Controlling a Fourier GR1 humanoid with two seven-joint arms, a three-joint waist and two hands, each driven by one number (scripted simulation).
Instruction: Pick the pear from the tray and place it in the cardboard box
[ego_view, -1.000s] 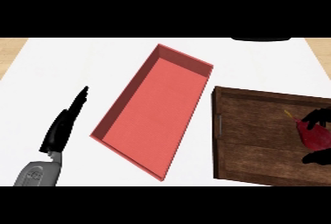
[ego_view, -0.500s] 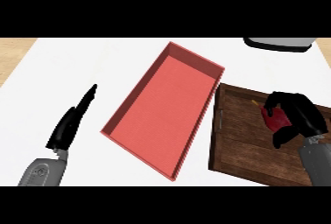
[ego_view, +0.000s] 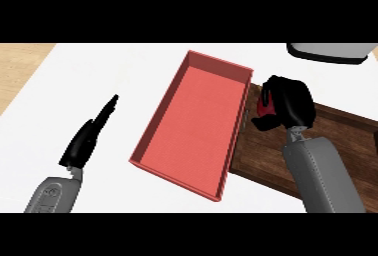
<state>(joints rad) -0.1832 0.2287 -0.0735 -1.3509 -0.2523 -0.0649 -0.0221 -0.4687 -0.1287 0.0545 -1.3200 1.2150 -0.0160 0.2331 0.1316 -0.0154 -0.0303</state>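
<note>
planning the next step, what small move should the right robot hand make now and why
Probably carry it a little further left, over the red box. The right robot hand is curled round a red item, presumably the pear, and sits above the wooden tray's left edge, just beside the box's rim, not yet over its floor.

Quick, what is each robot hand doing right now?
Left hand: open, fingers straight, holding nothing.
Right hand: shut on a red object, likely the pear.
</note>
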